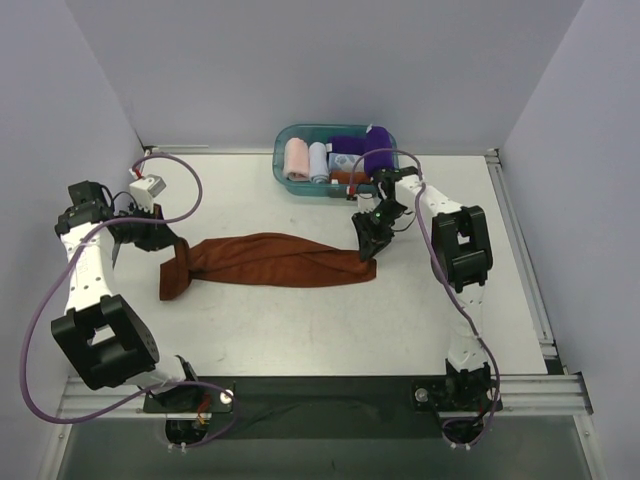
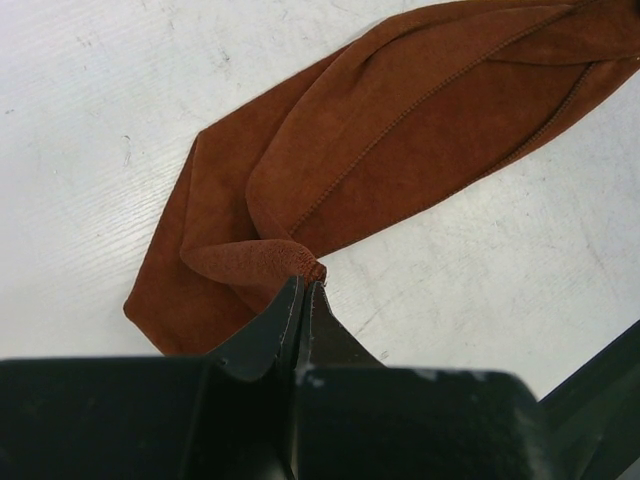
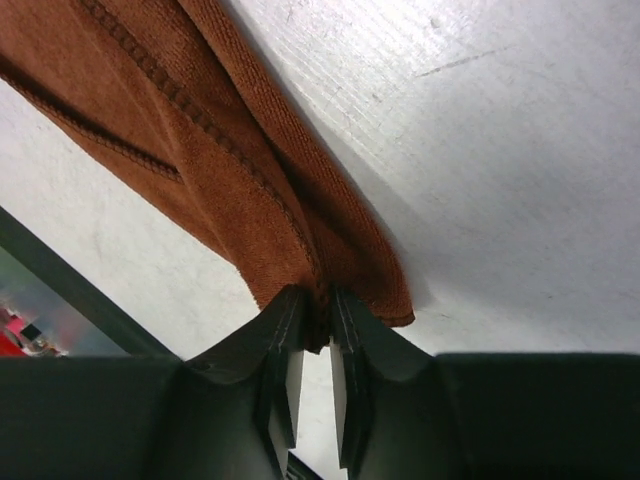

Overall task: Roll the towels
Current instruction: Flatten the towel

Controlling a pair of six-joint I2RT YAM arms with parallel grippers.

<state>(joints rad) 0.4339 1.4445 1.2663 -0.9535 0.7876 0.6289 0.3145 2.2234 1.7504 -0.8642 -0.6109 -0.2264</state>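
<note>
The rust-brown towel point(image 1: 268, 260) lies stretched and twisted across the table between my two grippers. My left gripper point(image 1: 172, 245) is shut on its left end, pinching a fold of the cloth point(image 2: 262, 262) at the fingertips point(image 2: 285, 305). My right gripper point(image 1: 366, 243) is shut on its right end, with the towel's hem point(image 3: 250, 190) clamped between the fingers point(image 3: 285, 315). The deep purple towel point(image 1: 378, 150) stands rolled in the teal bin point(image 1: 283, 165) at the back.
The bin also holds a pink roll point(image 1: 297, 158), a pale blue roll point(image 1: 318, 160) and other small cloths. A purple cable point(image 1: 185, 185) loops by the left arm. The table's metal rail point(image 1: 520, 250) runs along the right side.
</note>
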